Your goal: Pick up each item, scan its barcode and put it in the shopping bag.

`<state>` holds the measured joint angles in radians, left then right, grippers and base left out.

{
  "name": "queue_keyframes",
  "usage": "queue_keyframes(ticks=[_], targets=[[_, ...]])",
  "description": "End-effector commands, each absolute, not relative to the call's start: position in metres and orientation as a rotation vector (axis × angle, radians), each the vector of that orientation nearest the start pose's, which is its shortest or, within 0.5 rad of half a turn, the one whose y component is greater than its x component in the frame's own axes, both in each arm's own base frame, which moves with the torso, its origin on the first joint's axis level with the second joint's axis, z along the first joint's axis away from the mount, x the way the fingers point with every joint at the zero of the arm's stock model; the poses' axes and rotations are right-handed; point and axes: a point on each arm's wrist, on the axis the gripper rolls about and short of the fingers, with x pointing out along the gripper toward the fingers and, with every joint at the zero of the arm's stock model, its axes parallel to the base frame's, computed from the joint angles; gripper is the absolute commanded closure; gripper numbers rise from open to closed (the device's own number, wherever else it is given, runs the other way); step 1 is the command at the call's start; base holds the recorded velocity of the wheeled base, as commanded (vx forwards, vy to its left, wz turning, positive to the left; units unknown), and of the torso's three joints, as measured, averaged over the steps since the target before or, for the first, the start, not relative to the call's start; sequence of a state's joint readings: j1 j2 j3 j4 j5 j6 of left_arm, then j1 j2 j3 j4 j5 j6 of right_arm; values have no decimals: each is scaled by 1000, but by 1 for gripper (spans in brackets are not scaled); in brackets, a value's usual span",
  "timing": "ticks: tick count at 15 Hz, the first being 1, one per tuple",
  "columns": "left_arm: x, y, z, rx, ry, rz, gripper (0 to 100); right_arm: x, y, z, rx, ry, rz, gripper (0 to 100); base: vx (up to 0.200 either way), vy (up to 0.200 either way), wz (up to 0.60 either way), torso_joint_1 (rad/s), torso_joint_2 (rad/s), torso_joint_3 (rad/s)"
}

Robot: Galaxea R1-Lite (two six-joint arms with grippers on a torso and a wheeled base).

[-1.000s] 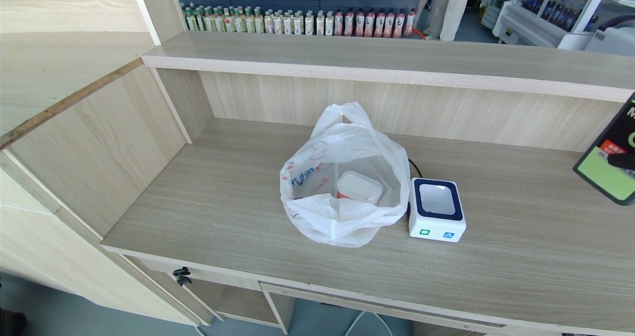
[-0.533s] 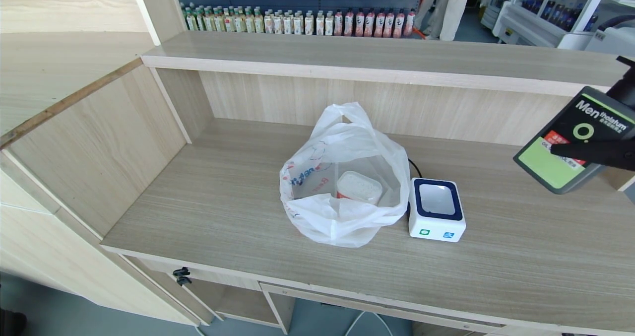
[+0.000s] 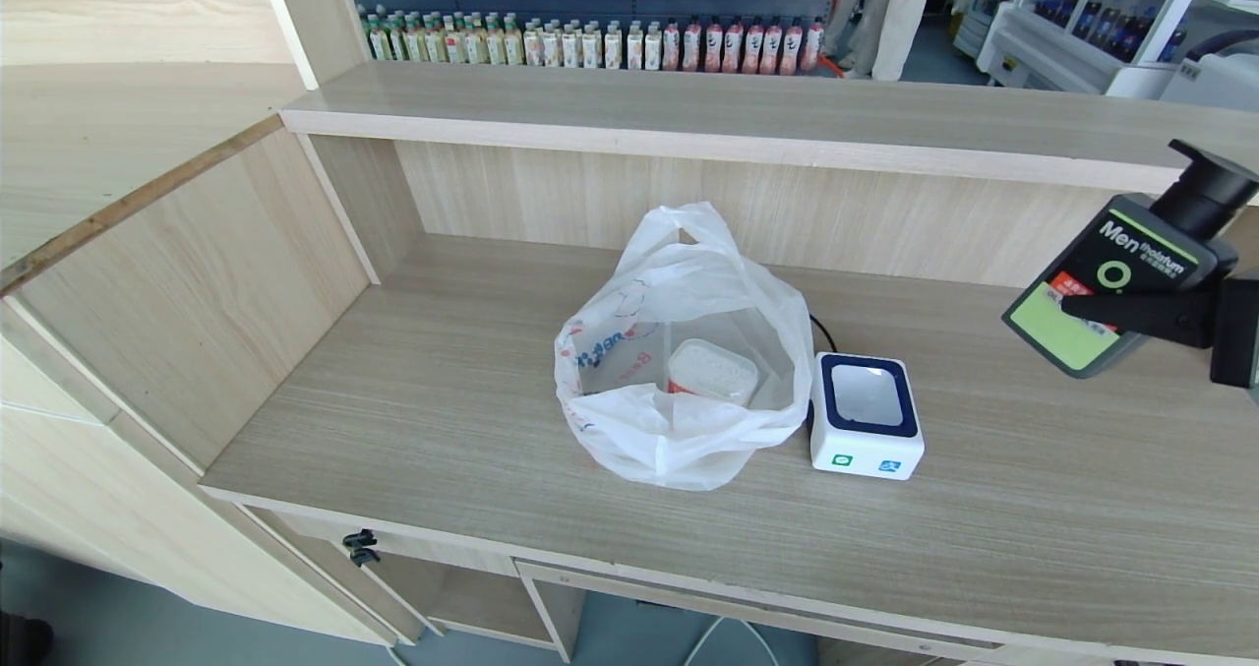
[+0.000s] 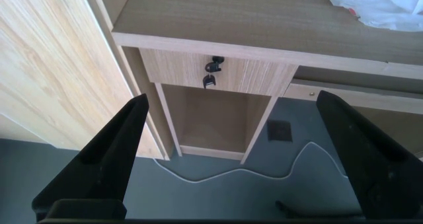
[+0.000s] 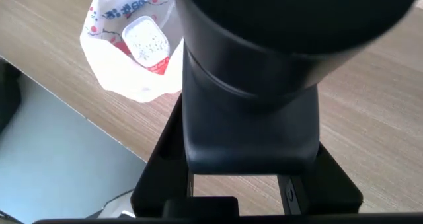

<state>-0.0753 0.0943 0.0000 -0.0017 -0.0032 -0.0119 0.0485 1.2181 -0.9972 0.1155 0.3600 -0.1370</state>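
Observation:
A dark bottle (image 3: 1111,287) with a green label and a black cap hangs tilted over the right end of the counter, with my right gripper (image 3: 1082,299) shut on it. From the right wrist, the bottle (image 5: 264,85) stands between the gripper (image 5: 248,184) fingers. The white shopping bag (image 3: 679,351) stands open mid-counter, with a white-lidded red tub (image 3: 710,371) inside. A white scanner (image 3: 866,415) with a dark-framed window sits just right of the bag. My left gripper (image 4: 231,158) is open and holds nothing, low in front of the counter.
A raised wooden shelf (image 3: 748,115) runs behind the counter, and a side wall (image 3: 197,282) closes its left end. A drawer with a key (image 4: 211,72) lies under the counter's front edge. A cable (image 3: 821,332) leads back from the scanner.
My right gripper has carried the bottle in from the right edge, leftward and a little down, so the cap now shows. Bag, tub and scanner have not moved.

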Motion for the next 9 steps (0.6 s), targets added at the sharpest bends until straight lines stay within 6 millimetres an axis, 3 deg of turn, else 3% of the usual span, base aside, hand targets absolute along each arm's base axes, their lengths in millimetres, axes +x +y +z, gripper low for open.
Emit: queue_keyframes(ticks=[1,6,9], targets=[[-15,1,77,-9,94,-78,0,180,13,281,-110,309,414,100,0,0,0,0,0,0],[-15,1,77,-10,94,-78,0,179,13,282,-123,302,439,100,0,0,0,0,0,0],[-15,1,77,-9,94,-78,0,179,13,282,-116,297,479,100,0,0,600,2,5,2]])
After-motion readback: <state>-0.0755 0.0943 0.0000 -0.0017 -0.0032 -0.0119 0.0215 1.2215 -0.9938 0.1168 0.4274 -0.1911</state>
